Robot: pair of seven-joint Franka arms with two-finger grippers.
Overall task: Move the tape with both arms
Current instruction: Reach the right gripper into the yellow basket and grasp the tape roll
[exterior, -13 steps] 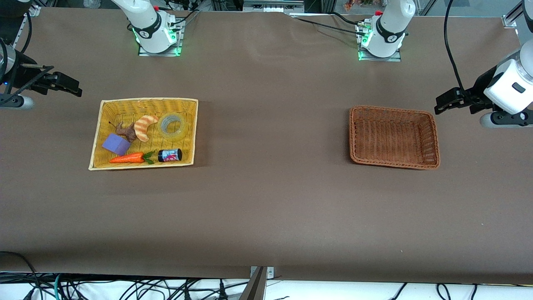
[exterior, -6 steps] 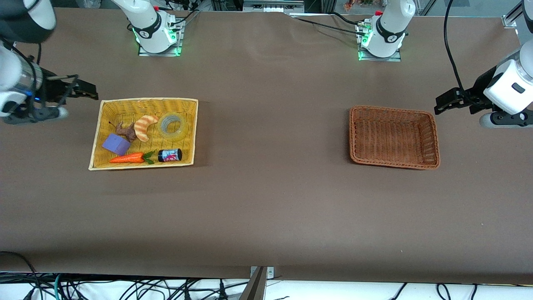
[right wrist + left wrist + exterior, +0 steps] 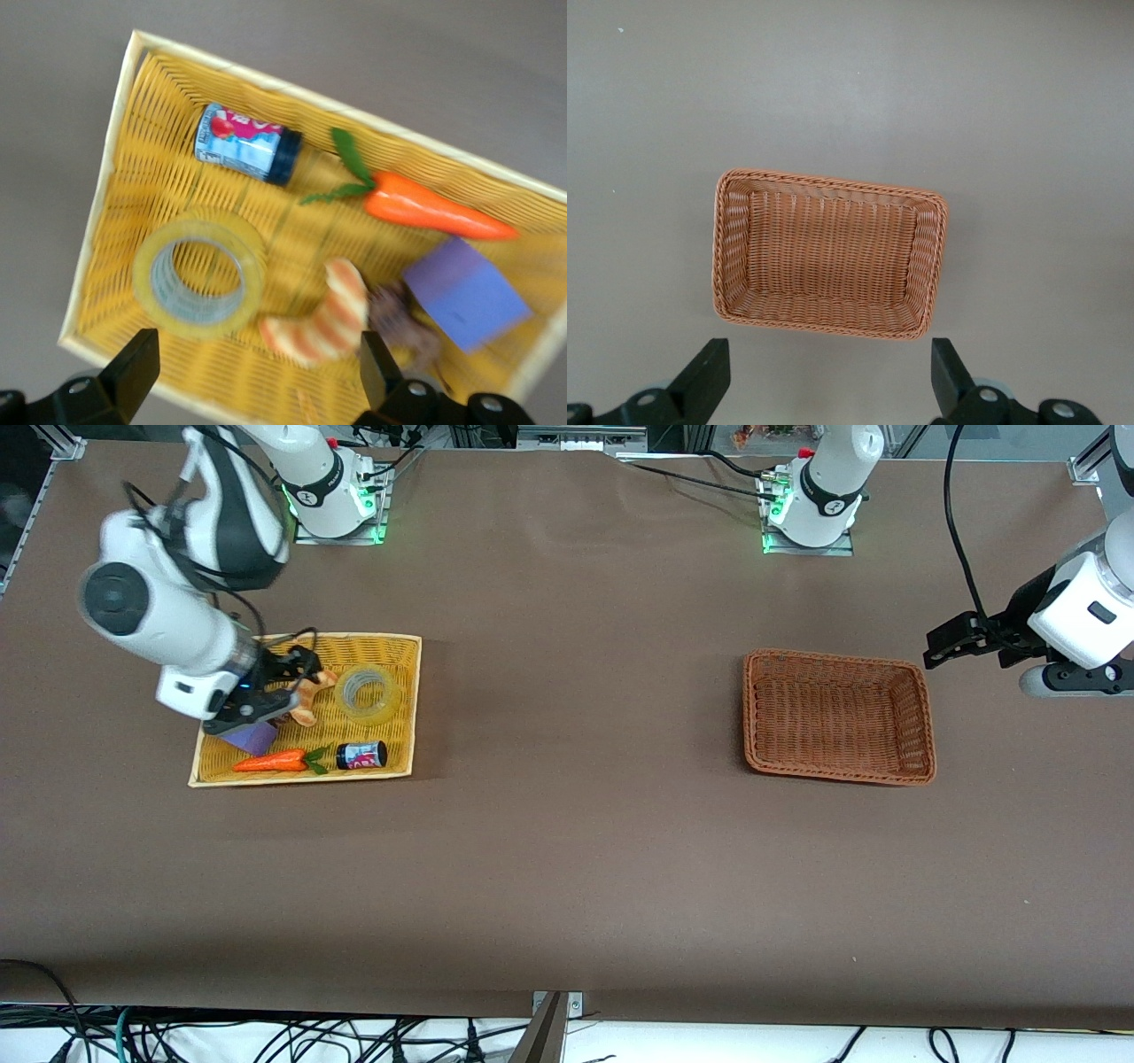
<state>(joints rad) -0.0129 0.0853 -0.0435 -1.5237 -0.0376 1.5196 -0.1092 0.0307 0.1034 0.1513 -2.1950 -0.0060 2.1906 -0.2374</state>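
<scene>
The tape (image 3: 368, 693), a clear yellowish ring, lies flat in the yellow basket (image 3: 400, 646) toward the right arm's end of the table. It also shows in the right wrist view (image 3: 200, 283). My right gripper (image 3: 297, 671) hangs open and empty over the yellow basket, above the striped croissant toy (image 3: 307, 707), beside the tape. My left gripper (image 3: 952, 640) is open and empty, up in the air beside the brown basket (image 3: 837, 716) at the left arm's end. The left wrist view shows that brown basket (image 3: 828, 254) empty.
The yellow basket also holds a small black can with a pink label (image 3: 361, 755), a carrot (image 3: 273, 762), a purple block (image 3: 252, 737) and a brown twig-like toy (image 3: 400, 324). Cables (image 3: 673, 474) run along the table's edge by the arm bases.
My right arm has swung in from the table's end and now has its gripper over the yellow basket. The left arm has not moved. The tape has not moved.
</scene>
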